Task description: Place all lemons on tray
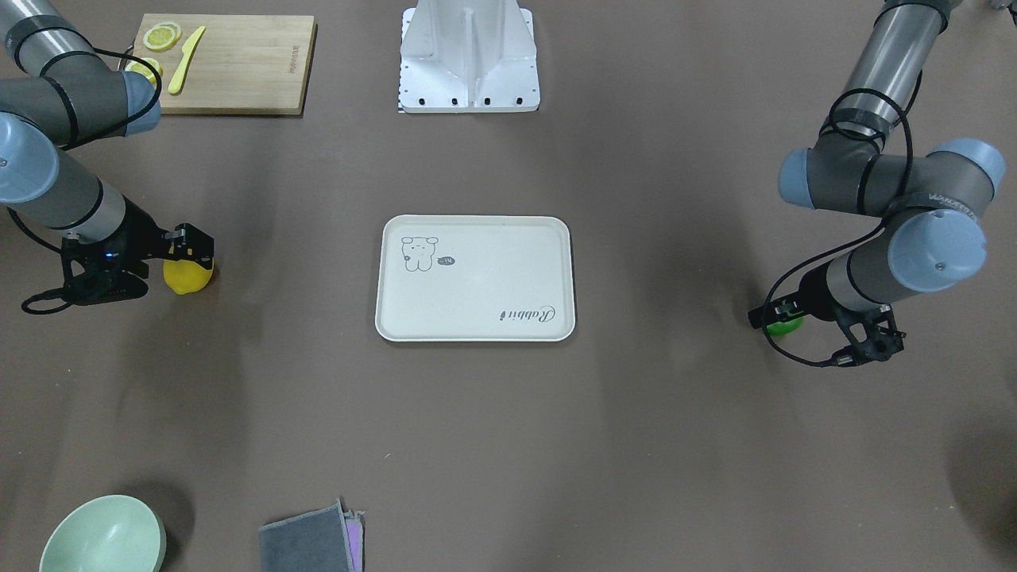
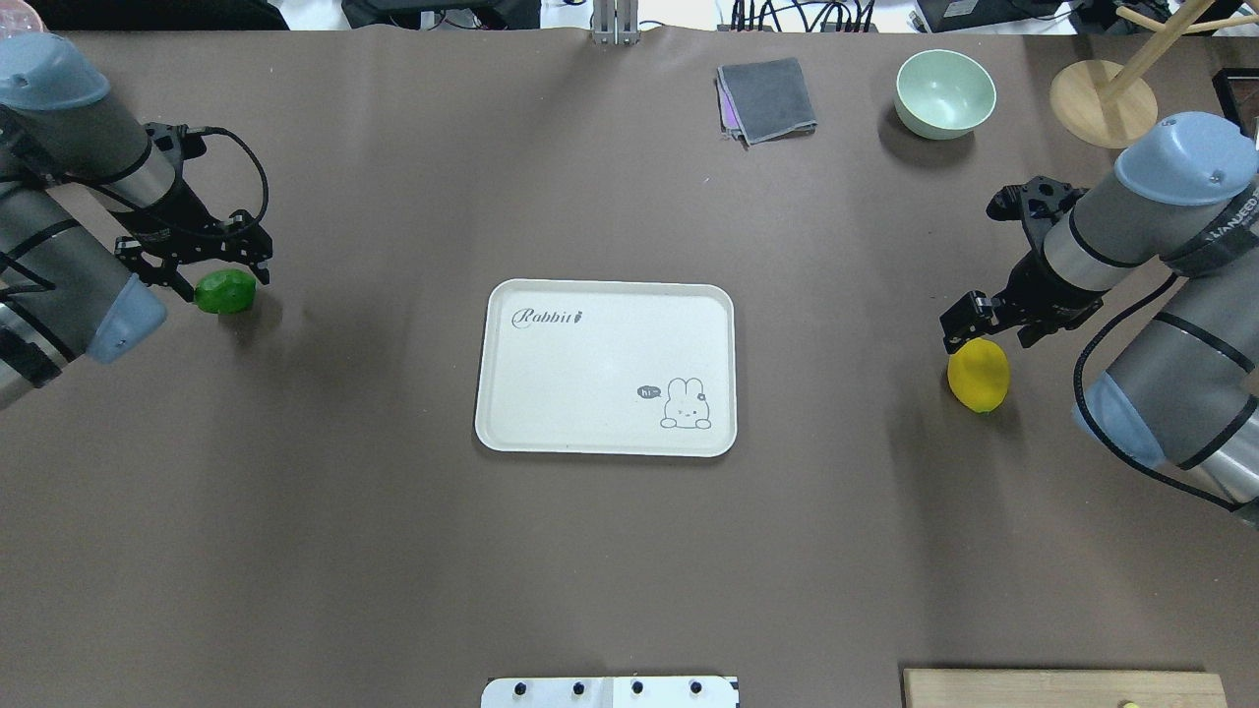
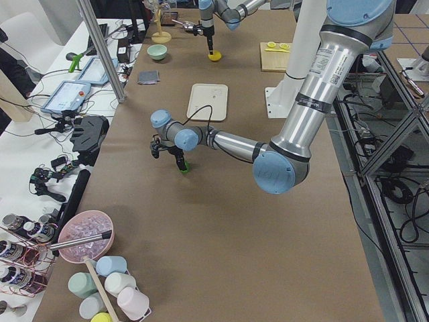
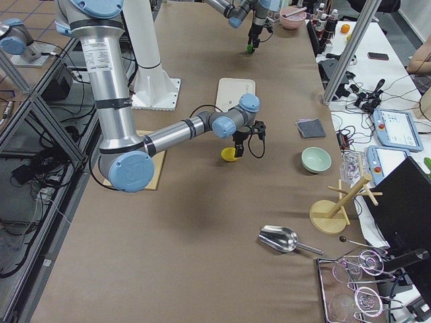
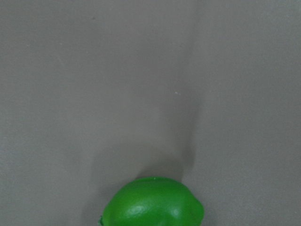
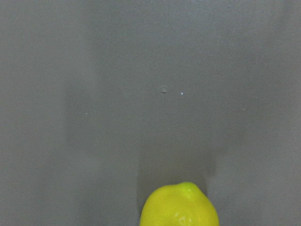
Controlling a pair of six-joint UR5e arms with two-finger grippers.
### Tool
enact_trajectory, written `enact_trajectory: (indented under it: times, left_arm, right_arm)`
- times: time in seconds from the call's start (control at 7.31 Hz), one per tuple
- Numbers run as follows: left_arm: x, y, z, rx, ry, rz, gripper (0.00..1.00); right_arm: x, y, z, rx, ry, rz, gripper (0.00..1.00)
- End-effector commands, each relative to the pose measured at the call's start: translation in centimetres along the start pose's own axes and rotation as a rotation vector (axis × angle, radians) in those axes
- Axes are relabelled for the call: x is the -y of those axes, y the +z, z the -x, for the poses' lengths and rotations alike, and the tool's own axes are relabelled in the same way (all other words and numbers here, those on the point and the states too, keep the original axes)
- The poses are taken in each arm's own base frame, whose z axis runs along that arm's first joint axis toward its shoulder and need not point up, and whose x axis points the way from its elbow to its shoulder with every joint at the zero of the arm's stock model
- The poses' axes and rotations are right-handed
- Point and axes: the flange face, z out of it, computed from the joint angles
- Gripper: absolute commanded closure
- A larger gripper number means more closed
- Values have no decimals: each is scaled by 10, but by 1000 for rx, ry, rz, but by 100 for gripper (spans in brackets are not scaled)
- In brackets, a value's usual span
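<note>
Fingers (image 2: 262, 267) of the left gripper (image 2: 224, 280) flank the green lemon (image 2: 225, 292), those of the right gripper (image 2: 987, 332) are still open above the yellow lemon (image 2: 979, 376), though we cannot tell whether the left pair has closed; the tray (image 2: 590, 393) lies between the arms, well apart from both fruits.

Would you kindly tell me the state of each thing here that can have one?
tray, empty.
yellow lemon, off the tray, at the right gripper; not gripped.
green lemon, off the tray, at the left gripper; grip unclear.
bowl, upright, empty.
cloth, folded.
cutting board, bearing lemon slices and a knife.
</note>
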Motion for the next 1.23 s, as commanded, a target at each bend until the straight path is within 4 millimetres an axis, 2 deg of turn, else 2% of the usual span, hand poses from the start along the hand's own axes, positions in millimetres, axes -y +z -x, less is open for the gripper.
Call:
enact_trajectory:
  times: [0.0,0.27,0.41,0.55,0.68,0.82,0.96,1.09]
  left_arm:
    - [-3,7,2,1,27,-16,22]
    - [-4,3,-1,-5,38,-24,72]
    - [-5,2,-2,-6,38,-25,77]
    - [-6,-9,-4,-19,39,-29,77]
    - [-7,-20,3,-29,33,-36,83]
    - [-12,-23,8,-48,31,-17,100]
    - [-8,-44,13,-68,13,-23,100]
    - [-12,-64,9,-71,17,-26,100]
  right_arm:
    - [-2,15,2,-26,-7,9,2]
    - [-3,21,-1,-36,-6,16,2]
    - [-4,27,-2,-40,-4,26,2]
    - [-3,33,-4,-47,0,36,3]
    - [-3,41,-4,-52,0,49,4]
    - [-3,43,-2,-51,0,53,13]
    - [-3,41,1,-42,-2,54,46]
    - [-5,38,5,-22,-4,64,80]
